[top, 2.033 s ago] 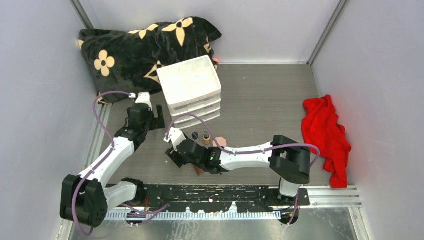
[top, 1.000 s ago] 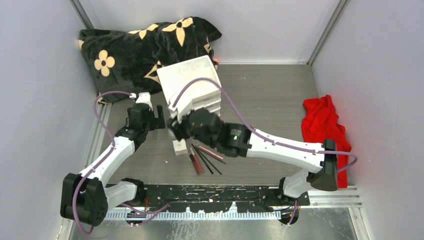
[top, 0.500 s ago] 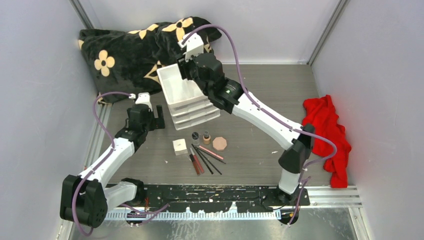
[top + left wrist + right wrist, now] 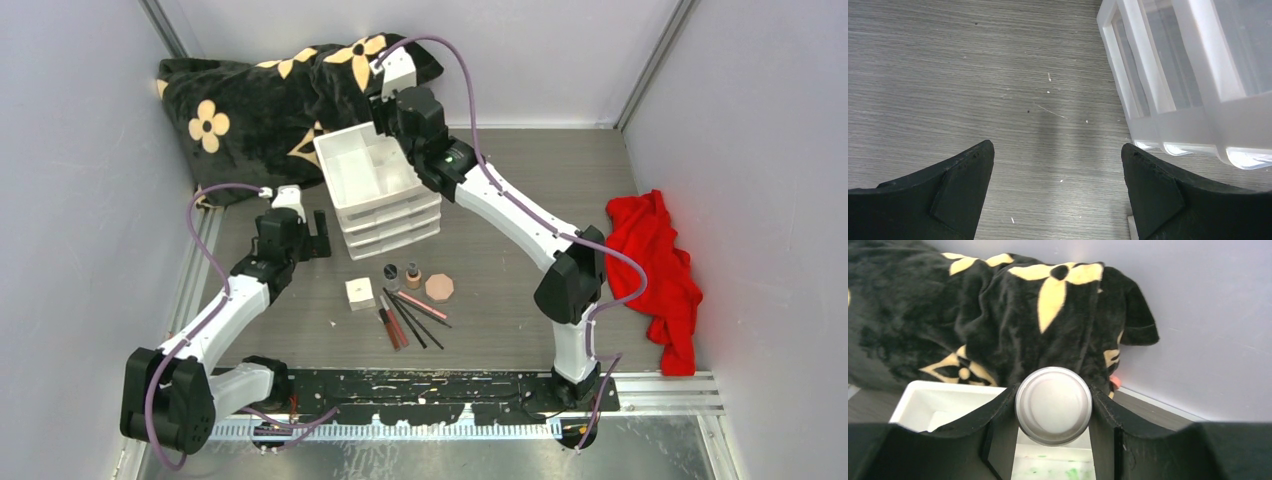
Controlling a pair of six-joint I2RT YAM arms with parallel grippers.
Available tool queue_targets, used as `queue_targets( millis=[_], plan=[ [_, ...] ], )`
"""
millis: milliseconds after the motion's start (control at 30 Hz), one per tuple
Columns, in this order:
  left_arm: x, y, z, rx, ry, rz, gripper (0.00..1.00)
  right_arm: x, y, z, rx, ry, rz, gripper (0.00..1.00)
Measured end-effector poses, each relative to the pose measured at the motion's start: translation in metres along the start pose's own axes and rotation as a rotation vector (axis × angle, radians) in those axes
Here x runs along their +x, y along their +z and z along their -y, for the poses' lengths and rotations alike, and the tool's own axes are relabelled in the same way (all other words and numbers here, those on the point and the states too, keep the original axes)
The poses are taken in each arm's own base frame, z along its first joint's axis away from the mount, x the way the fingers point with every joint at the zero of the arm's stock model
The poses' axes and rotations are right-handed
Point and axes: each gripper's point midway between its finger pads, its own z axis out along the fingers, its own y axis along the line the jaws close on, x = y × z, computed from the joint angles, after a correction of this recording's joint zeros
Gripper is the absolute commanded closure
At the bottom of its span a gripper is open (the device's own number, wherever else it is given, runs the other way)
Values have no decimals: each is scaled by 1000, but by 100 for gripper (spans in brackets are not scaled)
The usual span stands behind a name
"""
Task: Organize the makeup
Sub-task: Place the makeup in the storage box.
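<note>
Grey walls stand round a grey wood table (image 4: 520, 200). A black blanket (image 4: 270, 95) with yellow flowers lies in the far left corner. White drawers (image 4: 385, 185) stand just in front of it, near the far edge, with an open tray on top. A red cloth (image 4: 655, 270) lies by the right edge, well away from everything else.

The right arm reaches far across the table to the drawers. Its right gripper (image 4: 1053, 390) is above the far side of the top tray. It holds a white bottle (image 4: 1053, 412), with one black finger pressed on each side. From the wrist camera you see the round end of the bottle, with the tray below it and the blanket behind. Whether the bottle touches the tray, I cannot tell.

The left gripper (image 4: 1057, 149) hangs over bare table just beside the left side of the drawers. Its two fingers are spread very wide, and it holds nothing.

The other makeup lies in the middle of the table, nearer than the drawers. A white box (image 4: 360, 293) is on the left. A small dark thing (image 4: 391, 272) and a tan bottle (image 4: 412, 274) stand close together behind it. A pink compact (image 4: 440, 287) lies just to the right of them. Red tubes (image 4: 390, 325) and thin black pencils (image 4: 415, 320) lie side by side in front, touching or nearly so.
</note>
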Motion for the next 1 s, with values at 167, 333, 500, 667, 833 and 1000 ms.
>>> queue_targets(
  millis=[167,333,500,667,833,1000],
  plan=[
    [1,3,2,9,0,-5,3,-4,6,25,47,10,12,99],
    [1,3,4,15,0,-3,3,-13,10,40,81,20,32,99],
    [1,3,4,15,0,-3,3,-11,18,43,89,31,36,99],
    [1,3,4,15,-1,-3,3,8,25,39,86,31,3,99],
    [1,3,3,15,0,-3,3,11,21,41,93,41,13,99],
    [1,3,3,15,0,-4,3,17,14,43,95,48,4,99]
  ],
)
